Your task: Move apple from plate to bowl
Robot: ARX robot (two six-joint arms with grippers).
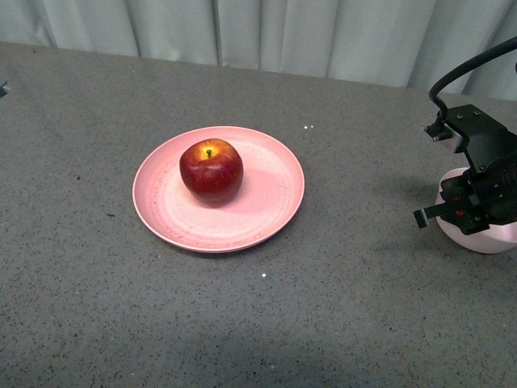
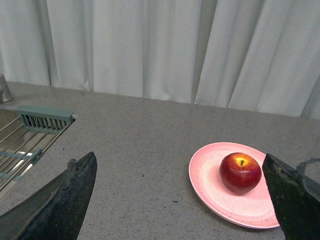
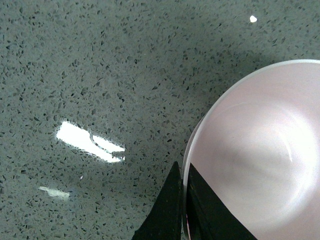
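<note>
The dark red apple (image 1: 211, 170) rests on the salmon-pink plate (image 1: 275, 202) in the middle of the grey counter; both also show in the left wrist view, the apple (image 2: 240, 173) on the plate (image 2: 207, 175). At the right edge of the front view my right gripper (image 1: 464, 212) is shut on the rim of the pale pink bowl (image 1: 485, 236). In the right wrist view its two dark fingers (image 3: 172, 210) pinch the rim of the empty bowl (image 3: 260, 155), one outside, one inside. My left gripper (image 2: 180, 200) is open, its fingers wide apart, hanging back from the plate.
A white curtain (image 1: 266, 32) hangs behind the counter. In the left wrist view a sink with a wire rack and a green grid piece (image 2: 44, 119) lies at the counter's left end.
</note>
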